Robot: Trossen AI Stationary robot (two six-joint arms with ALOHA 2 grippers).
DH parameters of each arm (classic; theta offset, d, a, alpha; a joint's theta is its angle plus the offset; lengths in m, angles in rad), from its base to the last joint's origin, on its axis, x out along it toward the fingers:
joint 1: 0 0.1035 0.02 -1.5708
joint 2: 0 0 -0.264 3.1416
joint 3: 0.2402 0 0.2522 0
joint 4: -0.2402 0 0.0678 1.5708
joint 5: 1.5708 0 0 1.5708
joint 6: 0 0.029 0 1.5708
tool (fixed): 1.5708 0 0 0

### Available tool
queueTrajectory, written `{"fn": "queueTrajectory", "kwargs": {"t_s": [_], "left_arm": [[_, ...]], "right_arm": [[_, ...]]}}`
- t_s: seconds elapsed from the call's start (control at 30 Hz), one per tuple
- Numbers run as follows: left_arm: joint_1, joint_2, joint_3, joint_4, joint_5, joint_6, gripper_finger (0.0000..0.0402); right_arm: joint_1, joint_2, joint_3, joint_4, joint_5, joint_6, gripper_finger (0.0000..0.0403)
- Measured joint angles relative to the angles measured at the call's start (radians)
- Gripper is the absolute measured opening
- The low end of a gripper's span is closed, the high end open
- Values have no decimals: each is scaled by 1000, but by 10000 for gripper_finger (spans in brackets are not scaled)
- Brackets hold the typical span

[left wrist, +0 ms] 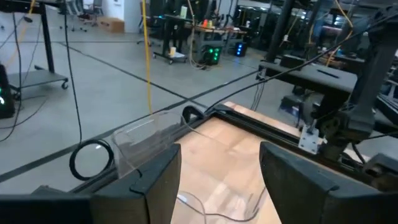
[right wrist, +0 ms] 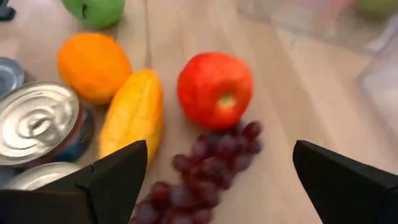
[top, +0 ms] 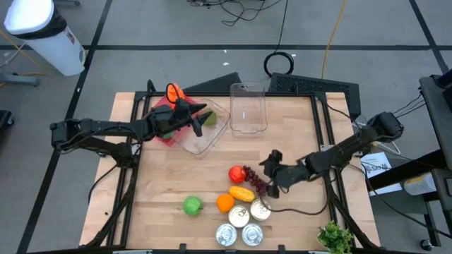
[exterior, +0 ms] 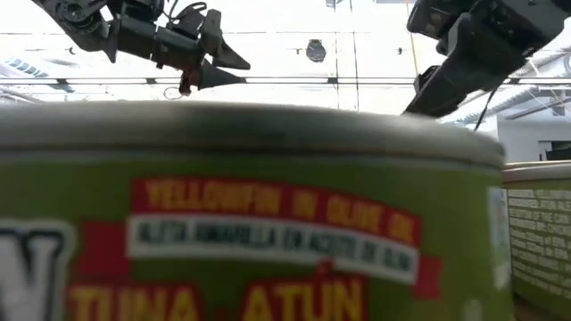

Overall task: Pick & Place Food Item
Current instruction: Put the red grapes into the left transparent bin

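My right gripper (top: pixel 269 171) (right wrist: pixel 224 186) stands open just above the dark grapes (right wrist: pixel 199 177) (top: pixel 255 180), its fingers on either side without touching them. Beside the grapes lie a red apple (right wrist: pixel 214 89), a long yellow fruit (right wrist: pixel 132 115), an orange (right wrist: pixel 93 65) and a green apple (top: pixel 192 205). My left gripper (top: pixel 200 117) (left wrist: pixel 217 180) is open, level and empty above a tilted clear container (top: pixel 200 137) that holds a green item. In the low view a tuna can (exterior: pixel 250 223) hides the table.
A second clear container (top: pixel 247 109) stands upright at the far edge. Several tins (top: pixel 240 216) sit by the near edge next to the fruit. A leafy green bunch (top: pixel 335 237) lies at the near right corner. A black frame (top: pixel 328 134) runs round the wooden table.
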Motion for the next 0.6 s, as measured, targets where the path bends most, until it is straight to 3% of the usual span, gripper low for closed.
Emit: {"fn": "queueTrajectory", "kwargs": {"t_s": [0.37, 0.6], "left_arm": [[-53, 49, 0, 3, 1, -57, 230], [-95, 54, 0, 4, 33, -26, 230]], "right_arm": [[5, 229, 26, -16, -103, 161, 371], [7, 294, 26, -7, -104, 194, 284]]}}
